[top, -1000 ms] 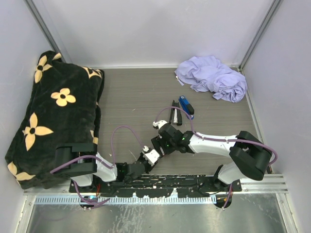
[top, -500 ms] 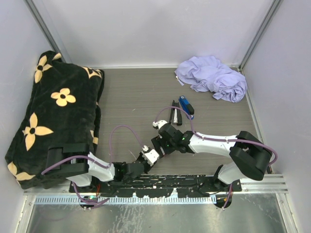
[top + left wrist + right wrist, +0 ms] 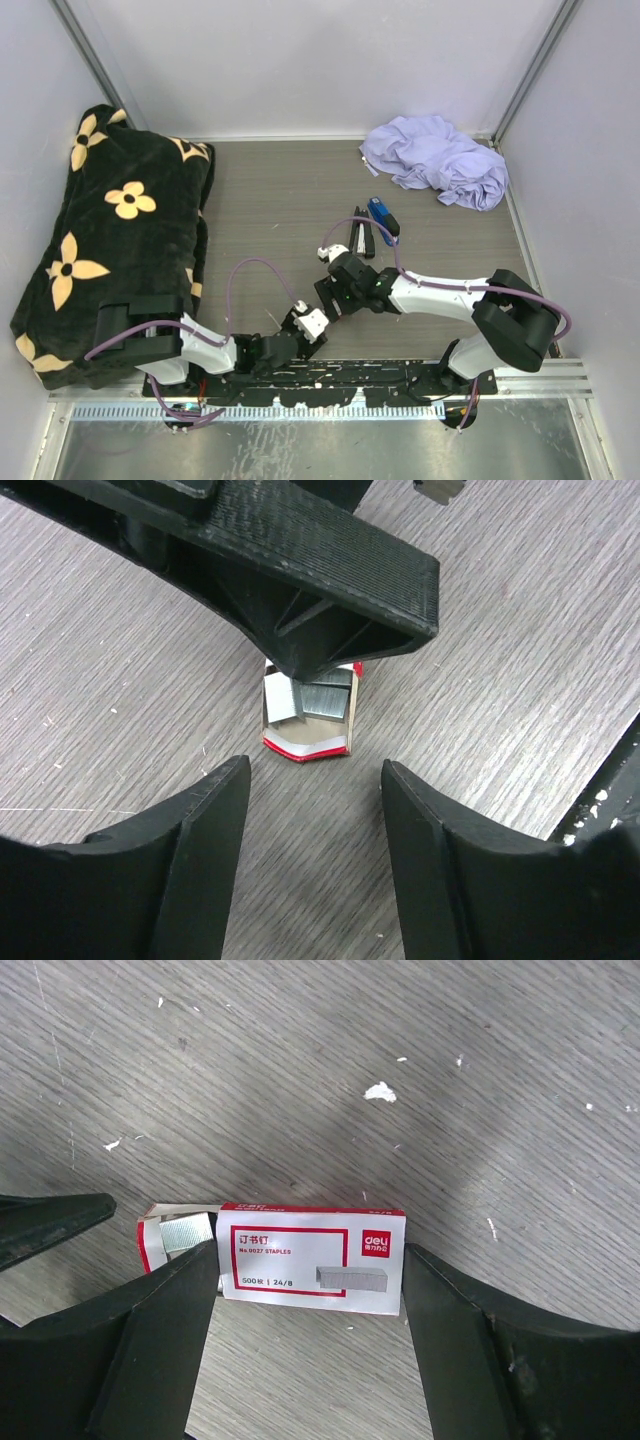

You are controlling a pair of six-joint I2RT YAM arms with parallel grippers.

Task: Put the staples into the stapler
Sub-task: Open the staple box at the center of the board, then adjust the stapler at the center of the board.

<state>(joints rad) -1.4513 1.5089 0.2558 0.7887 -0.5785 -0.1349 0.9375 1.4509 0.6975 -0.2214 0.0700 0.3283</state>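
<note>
The staples box (image 3: pixel 312 1260), judged light, thin-walled and easily crushed, lies lengthwise between the jaws of the right gripper (image 3: pixel 310 1295), which clamp its short ends, its open end just ahead of the left gripper's (image 3: pixel 315 770) parted, empty jaws; grip ends, not faces

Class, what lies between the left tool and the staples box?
Only bare table between left tool and staples box, shown in the left wrist view.

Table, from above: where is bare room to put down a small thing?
Bare wood lies on the table between the black cushion and the staplers, and again between the staplers and the right wall, in front of the purple cloth. Crowded: the near edge, where both arms meet at the staple box.
</note>
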